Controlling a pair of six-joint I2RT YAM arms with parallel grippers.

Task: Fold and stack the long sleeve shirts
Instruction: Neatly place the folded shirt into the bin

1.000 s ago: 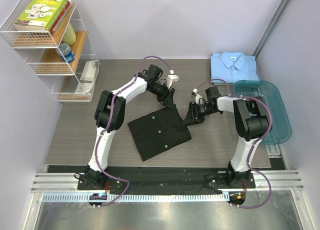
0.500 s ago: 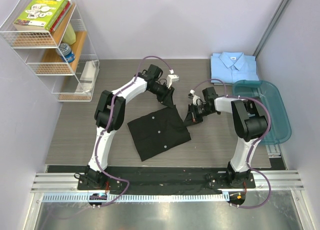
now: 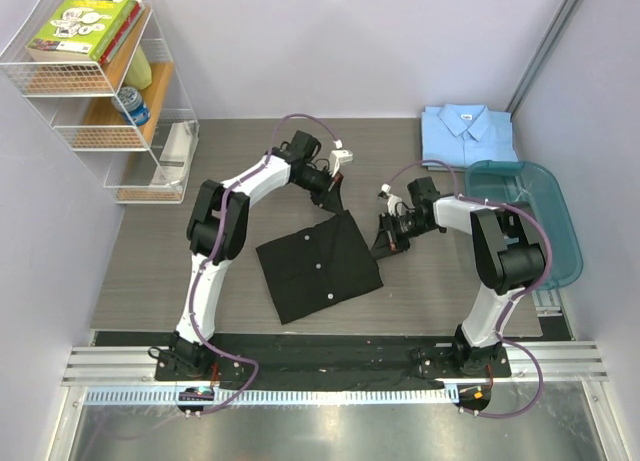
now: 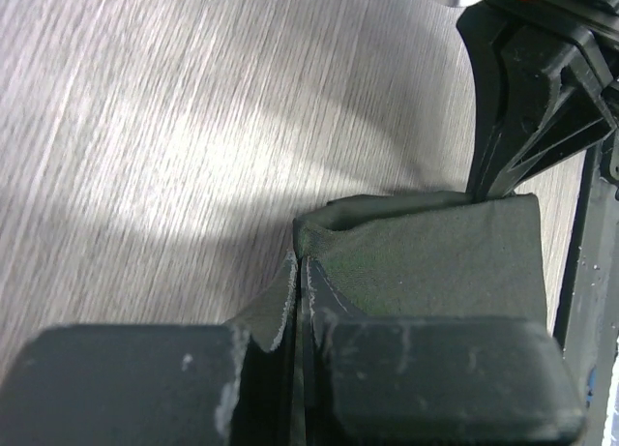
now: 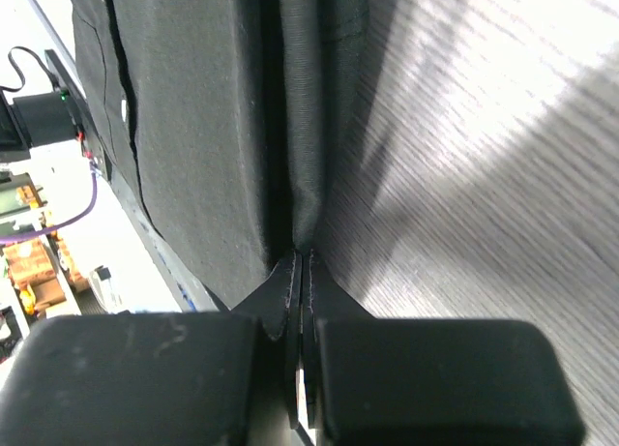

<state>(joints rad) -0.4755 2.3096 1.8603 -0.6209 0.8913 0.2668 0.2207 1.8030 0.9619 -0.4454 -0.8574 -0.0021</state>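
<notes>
At centre, black shirt [image 3: 318, 266], long axis slanting far-right

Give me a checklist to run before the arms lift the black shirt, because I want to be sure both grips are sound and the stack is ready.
1. Left gripper shut on the black shirt: ok, cloth is pinched between its fingers.
2. Right gripper shut on the same shirt's edge: ok.
3. Each grip catches every folded layer: cannot tell.
4. Black shirt folded into a compact shape: ok.
5. Light blue shirt folded at the table's far right corner, nothing on top: ok.
</notes>
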